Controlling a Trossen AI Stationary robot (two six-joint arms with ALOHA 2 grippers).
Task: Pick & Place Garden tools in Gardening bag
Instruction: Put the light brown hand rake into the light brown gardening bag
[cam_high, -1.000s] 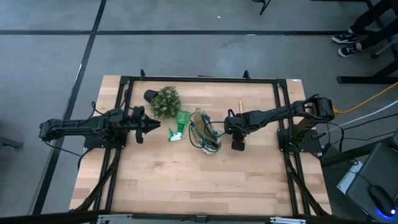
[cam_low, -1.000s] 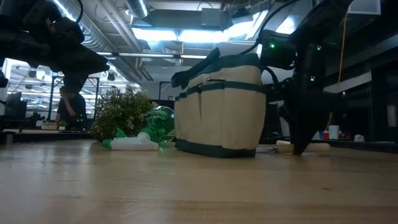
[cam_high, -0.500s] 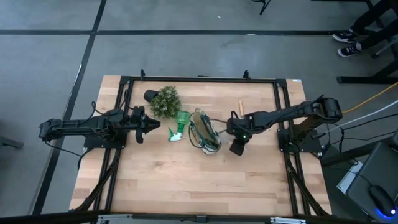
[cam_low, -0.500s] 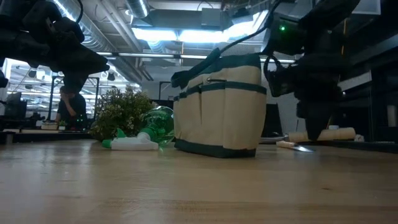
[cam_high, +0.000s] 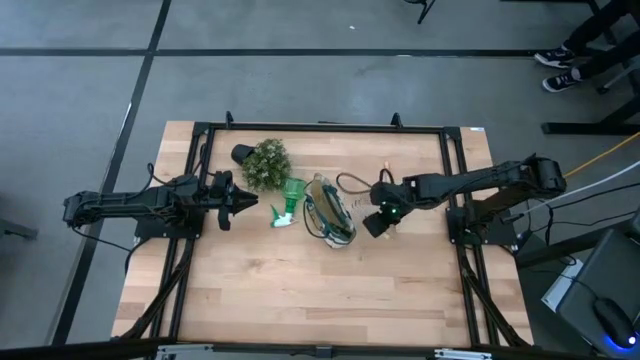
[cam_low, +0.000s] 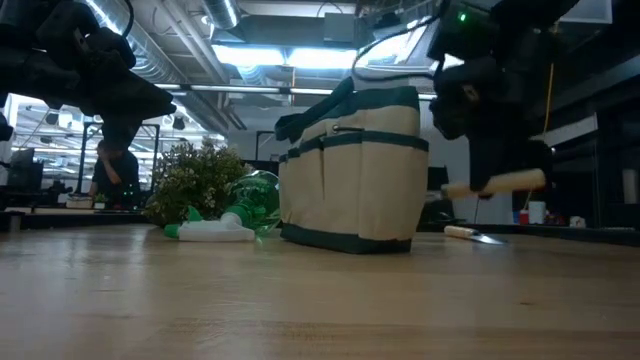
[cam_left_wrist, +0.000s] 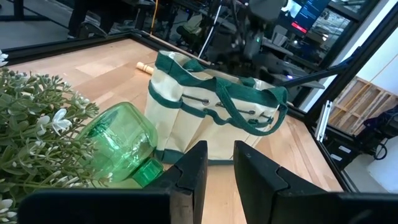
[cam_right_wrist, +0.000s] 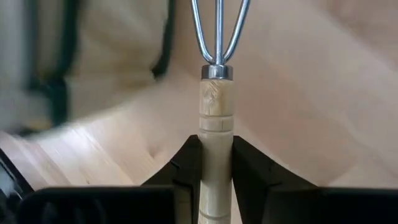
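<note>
The beige gardening bag (cam_high: 330, 210) with green trim stands upright mid-table, also seen in the low view (cam_low: 352, 170). My right gripper (cam_high: 381, 217) hangs just right of the bag, shut on a wooden-handled tool with metal tines (cam_right_wrist: 216, 37). A second wooden-handled tool (cam_low: 468, 234) lies flat on the table behind it. A green-and-white plastic piece (cam_high: 287, 203) lies on its side left of the bag, beside the plant (cam_high: 265, 165). My left gripper (cam_high: 246, 203) waits left of it, its fingers a narrow gap apart with nothing between them. My right gripper pinches the tool's wooden handle (cam_right_wrist: 216, 146) between its two fingers, about midway along it. The fingers slant down from above and lie across the handle. The handle (cam_low: 510, 182) hangs about level, clear of the table, its tines toward the bag.
A bushy plant in a black pot lies on its side at the far left of the bag. A black frame (cam_high: 320, 128) runs round the table's edges. Bare wood (cam_high: 320, 290) lies toward the near edge. A person (cam_low: 115, 165) shows in the room behind.
My right gripper has risen from the table with the wooden-handled tool and rolled its wrist. The handle, which lay on the table by the fingertips, now hangs level and clear above it.
</note>
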